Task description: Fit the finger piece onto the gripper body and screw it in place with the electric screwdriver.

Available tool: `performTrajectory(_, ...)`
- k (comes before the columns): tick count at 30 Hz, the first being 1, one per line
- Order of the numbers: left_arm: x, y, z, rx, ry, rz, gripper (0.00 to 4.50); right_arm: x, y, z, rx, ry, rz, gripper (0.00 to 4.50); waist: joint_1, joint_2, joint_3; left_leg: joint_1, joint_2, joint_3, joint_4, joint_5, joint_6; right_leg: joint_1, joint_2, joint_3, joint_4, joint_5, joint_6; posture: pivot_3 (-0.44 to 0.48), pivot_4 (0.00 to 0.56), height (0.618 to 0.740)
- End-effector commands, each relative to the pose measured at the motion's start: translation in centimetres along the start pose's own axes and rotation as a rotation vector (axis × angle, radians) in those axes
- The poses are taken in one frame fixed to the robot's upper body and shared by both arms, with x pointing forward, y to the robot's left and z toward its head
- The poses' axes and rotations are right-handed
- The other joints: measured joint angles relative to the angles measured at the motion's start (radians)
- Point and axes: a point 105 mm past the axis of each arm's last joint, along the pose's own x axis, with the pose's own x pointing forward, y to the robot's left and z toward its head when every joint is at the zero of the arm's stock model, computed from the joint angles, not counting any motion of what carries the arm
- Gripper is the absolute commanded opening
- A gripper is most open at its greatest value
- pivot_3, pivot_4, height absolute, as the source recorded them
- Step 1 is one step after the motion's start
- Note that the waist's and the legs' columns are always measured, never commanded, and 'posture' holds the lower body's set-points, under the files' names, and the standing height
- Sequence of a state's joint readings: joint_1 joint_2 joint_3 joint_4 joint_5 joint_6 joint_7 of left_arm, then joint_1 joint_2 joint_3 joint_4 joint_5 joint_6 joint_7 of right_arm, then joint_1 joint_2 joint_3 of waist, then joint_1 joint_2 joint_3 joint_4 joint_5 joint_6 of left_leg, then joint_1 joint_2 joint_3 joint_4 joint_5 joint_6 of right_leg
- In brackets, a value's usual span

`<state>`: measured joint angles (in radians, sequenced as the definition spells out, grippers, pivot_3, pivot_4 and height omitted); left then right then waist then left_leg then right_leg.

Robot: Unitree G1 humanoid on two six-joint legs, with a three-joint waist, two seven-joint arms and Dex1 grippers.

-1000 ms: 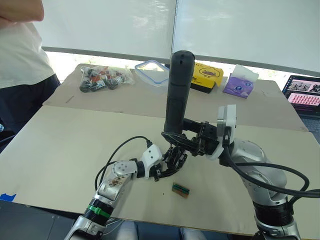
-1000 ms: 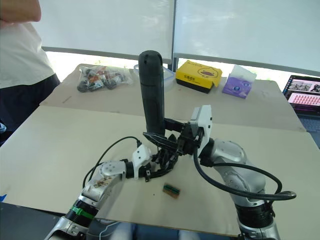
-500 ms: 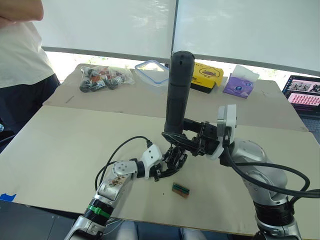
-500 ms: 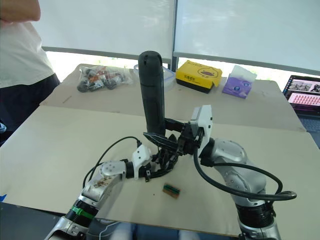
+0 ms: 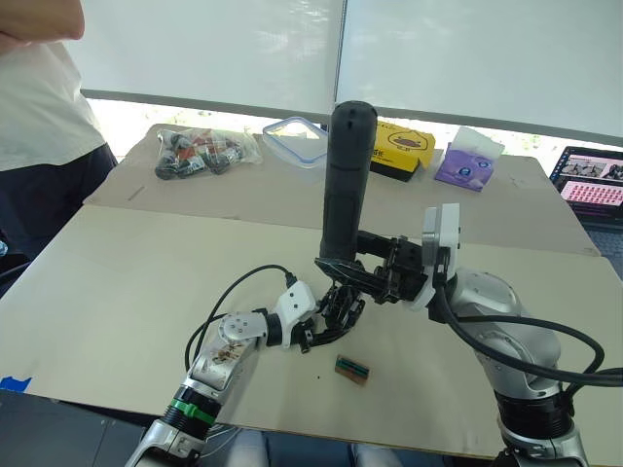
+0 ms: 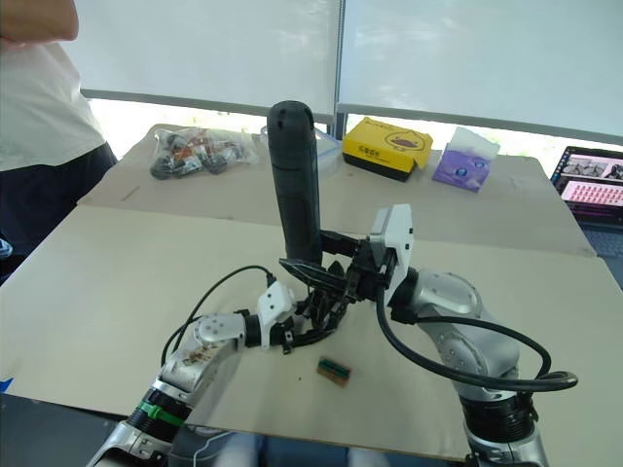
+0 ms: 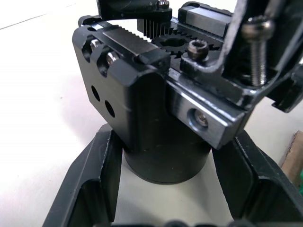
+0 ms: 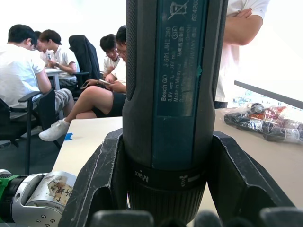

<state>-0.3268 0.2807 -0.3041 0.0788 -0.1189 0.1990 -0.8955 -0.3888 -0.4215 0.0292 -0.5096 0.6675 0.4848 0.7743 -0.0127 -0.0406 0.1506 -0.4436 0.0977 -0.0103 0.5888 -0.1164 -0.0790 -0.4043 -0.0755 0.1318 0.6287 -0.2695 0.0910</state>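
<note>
While right fingers (image 6: pixel 336 275) grasp the electric screwdriver (image 6: pixel 295 185) upright (bit down), left fingers (image 6: pixel 316 316) clasp the gripper body (image 7: pixel 156 118)

Counted on the table: 1 electric screwdriver (image 5: pixel 346 180), 1 gripper body (image 5: pixel 341 304), 1 green-and-brown block (image 5: pixel 351 369), 1 yellow box (image 5: pixel 401 147), 1 purple packet (image 5: pixel 467 159), 1 bag of parts (image 5: pixel 200 151), 1 clear lidded container (image 5: pixel 297 140).

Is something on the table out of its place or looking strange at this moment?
One thing: a small green-and-brown block lies loose on the table, apart from the gripper body that the left gripper holds. The electric screwdriver stands upright in the right gripper.
</note>
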Motion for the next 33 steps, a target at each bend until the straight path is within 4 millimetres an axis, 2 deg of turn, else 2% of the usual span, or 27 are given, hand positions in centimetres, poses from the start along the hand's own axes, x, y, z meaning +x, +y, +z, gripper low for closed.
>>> performTrajectory(1, 0.59, -1.75, -1.94, -0.060, 0.065, -0.075, 2.29, 0.32, 0.40, 2.08, -0.088, -0.063, 0.026, 1.92, 0.000, 0.000, 0.000, 0.000, 0.000, 0.000, 0.000, 0.000, -0.001, 0.000, 0.000, 0.000, 0.000, 0.000, 0.000, 0.000, 0.150, 0.740)
performTrajectory(33, 0.65, -1.74, -1.66, -0.057, 0.062, -0.080, 2.29, 0.25, 0.35, 2.59, -0.122, -0.095, 0.029, 1.92, 0.001, 0.000, 0.000, 0.000, 0.000, 0.000, 0.000, -0.002, -0.003, 0.000, 0.000, 0.000, 0.000, 0.000, 0.000, 0.000, 0.150, 0.740)
